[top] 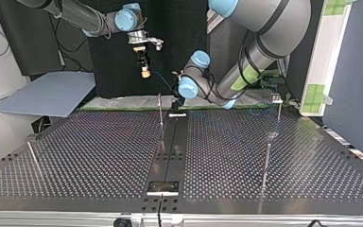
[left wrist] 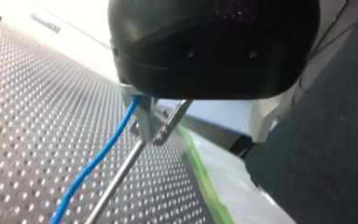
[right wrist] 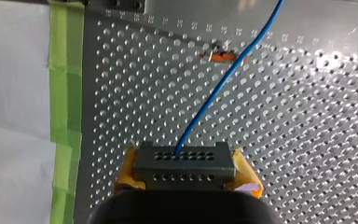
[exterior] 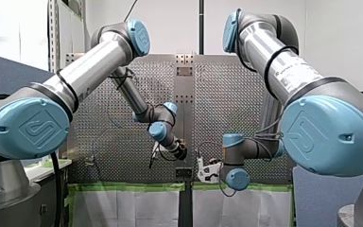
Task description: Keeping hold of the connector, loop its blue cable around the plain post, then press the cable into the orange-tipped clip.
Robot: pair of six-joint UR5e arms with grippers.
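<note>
In the right wrist view my right gripper [right wrist: 184, 169], with yellow pads, is shut on a dark grey connector [right wrist: 184, 161]. The blue cable [right wrist: 223, 79] leaves the connector and runs over the perforated table past the orange-tipped clip [right wrist: 221, 57]. In the top view that gripper [top: 145, 71] hangs high above the table's far edge. My left gripper [left wrist: 154, 131], black with metal fingers, stands open low at the far middle [top: 176, 104]. The blue cable [left wrist: 98, 158] runs beside one finger, and a thin metal post [left wrist: 116, 179] slants under it.
Thin upright posts stand on the table in the top view: one at the far middle [top: 160, 116], one at the left [top: 33, 158], and two at the right [top: 266, 163], the farther one [top: 278, 111] topped by a small clip. Green tape [right wrist: 65, 93] edges the table.
</note>
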